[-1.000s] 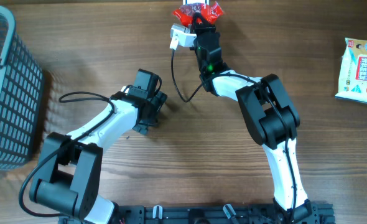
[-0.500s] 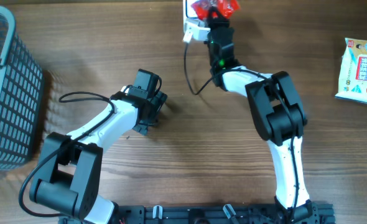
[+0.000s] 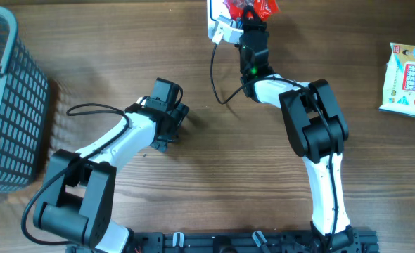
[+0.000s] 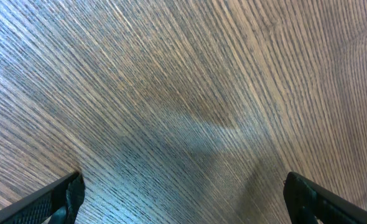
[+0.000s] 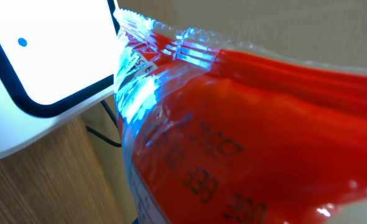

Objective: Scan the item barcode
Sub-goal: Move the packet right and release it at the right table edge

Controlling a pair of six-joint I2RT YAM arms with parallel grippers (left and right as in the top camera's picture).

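Overhead, you can see the right gripper (image 3: pixel 247 14) stretched to the far edge of the table (image 3: pixel 193 183), its fingers pressed together on the red packet (image 3: pixel 261 8), which it holds in the air just beside the white scanner (image 3: pixel 221 29). The right wrist view puts the packet's clear crimped edge right up against the scanner's white, black-bordered face, so the pickup and carry look done and the presenting step looks underway. What is left, by my reading, is the actual read and putting the item away. You cannot confirm a scan from here: there is some dark print near the crimped edge, but it is too blurred to call a barcode, and nothing shows whether it faces the scanner's window. The packet and scanner are both cut off by the top of the overhead frame, and the right fingers themselves are visible in front of the packet. Your left gripper (image 4: pixel 183 200) hangs spread wide over bare wood, holding nothing.
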